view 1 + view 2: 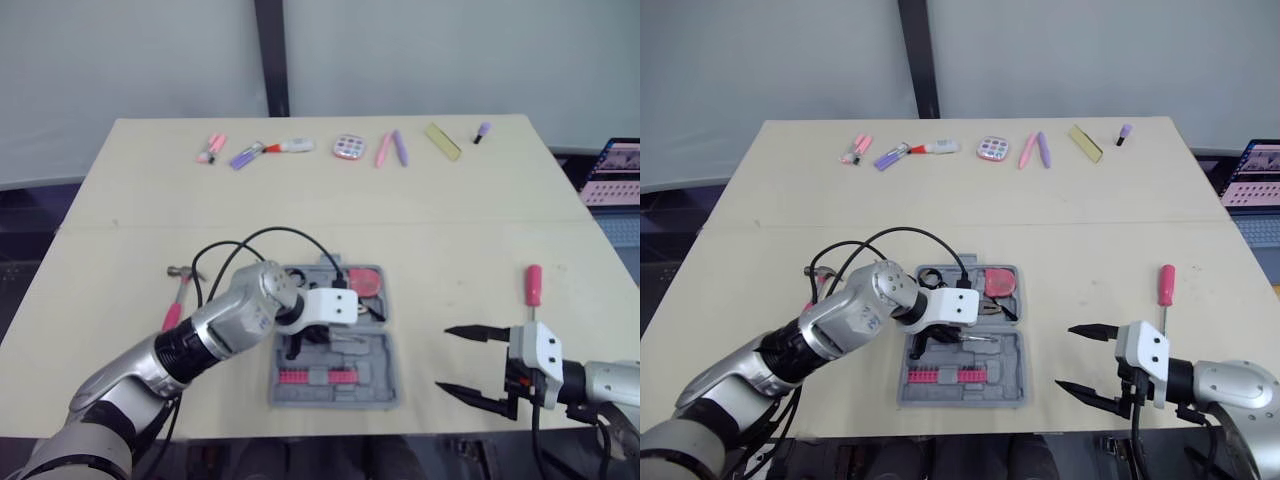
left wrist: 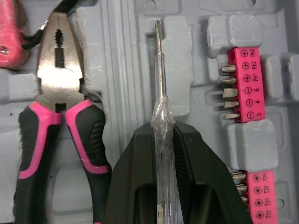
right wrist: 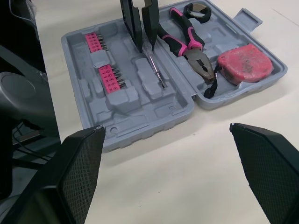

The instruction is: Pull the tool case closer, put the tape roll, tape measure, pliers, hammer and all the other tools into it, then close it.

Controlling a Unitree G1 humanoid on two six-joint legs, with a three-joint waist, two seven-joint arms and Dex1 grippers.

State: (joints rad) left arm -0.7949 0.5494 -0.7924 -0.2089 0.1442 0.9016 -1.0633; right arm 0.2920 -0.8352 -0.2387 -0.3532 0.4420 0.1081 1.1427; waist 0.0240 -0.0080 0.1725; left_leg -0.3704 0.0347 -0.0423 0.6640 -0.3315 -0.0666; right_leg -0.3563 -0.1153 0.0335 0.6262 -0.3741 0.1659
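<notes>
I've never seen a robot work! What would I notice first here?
An open grey plastic tool case sits at the near edge of the pale table, pink-and-black pliers lying inside. Over it, the left gripper pinches a slim clear-handled screwdriver. A pink-handled screwdriver lies on the table to the right.

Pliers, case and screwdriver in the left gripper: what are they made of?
The pliers: bare grey steel head, likely rubbery black-and-pink matte grips. The case: grey moulded plastic, matte, with formed recesses. The screwdriver: metal shaft, clear glossy plastic handle.
</notes>
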